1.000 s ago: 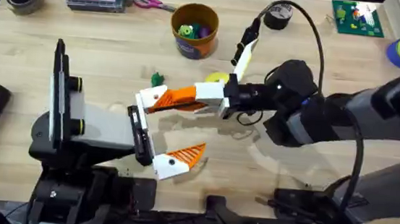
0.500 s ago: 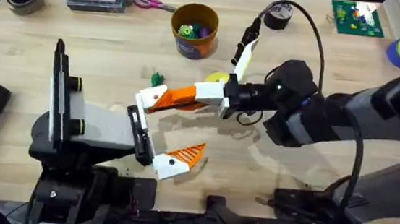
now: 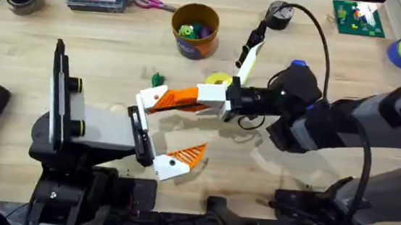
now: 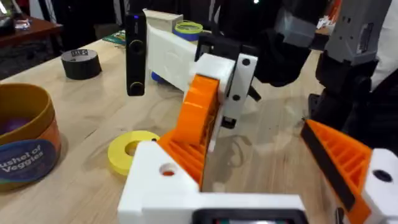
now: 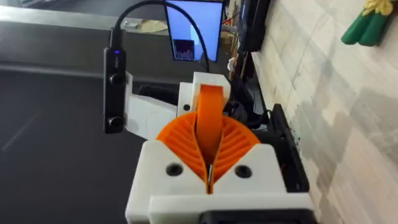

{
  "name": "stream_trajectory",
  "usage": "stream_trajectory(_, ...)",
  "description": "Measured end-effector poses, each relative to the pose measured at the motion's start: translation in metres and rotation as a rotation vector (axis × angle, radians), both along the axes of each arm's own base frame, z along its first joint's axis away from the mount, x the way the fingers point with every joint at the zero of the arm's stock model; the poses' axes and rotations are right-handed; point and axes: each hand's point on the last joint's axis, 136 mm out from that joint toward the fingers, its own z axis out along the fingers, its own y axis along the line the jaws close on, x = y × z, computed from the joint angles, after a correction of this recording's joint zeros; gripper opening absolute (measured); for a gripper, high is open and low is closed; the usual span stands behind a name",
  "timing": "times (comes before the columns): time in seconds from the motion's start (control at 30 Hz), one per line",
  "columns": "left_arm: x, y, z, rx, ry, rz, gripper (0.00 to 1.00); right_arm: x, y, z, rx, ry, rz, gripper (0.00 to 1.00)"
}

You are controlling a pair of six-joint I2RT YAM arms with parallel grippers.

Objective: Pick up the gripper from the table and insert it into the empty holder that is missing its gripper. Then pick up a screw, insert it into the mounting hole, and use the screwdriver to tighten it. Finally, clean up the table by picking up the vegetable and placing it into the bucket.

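So the bucket (image 3: 195, 29), near the far edge of the tabletop, reads "Bushel of Veggies" on its blue band in the left wrist view. One green vegetable (image 3: 157, 79) sits on the wood near the middle, just beyond the left gripper (image 3: 161, 129). The left gripper is spread wide apart: one orange pad in a white holder (image 3: 148, 98) on each finger. The right gripper (image 3: 174, 100) is pinched together on the orange gripper (image 3: 180, 98), right at the far holder. One yellow ring (image 3: 219, 79) lies beside it. The right wrist view shows the two orange pads (image 5: 186, 147) squeezing the piece edge-on. I see several tape rolls at the far edge.
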Motion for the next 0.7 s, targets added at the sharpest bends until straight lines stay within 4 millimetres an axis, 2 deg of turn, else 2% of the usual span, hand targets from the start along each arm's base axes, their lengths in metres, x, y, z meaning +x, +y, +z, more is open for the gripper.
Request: stream_trajectory(0.7,0.003,0.0013,0.0,0.0,0.004,0.019,0.986,0.003,0.0051,-0.0005,-0.004,-0.028,-0.021,0.009)
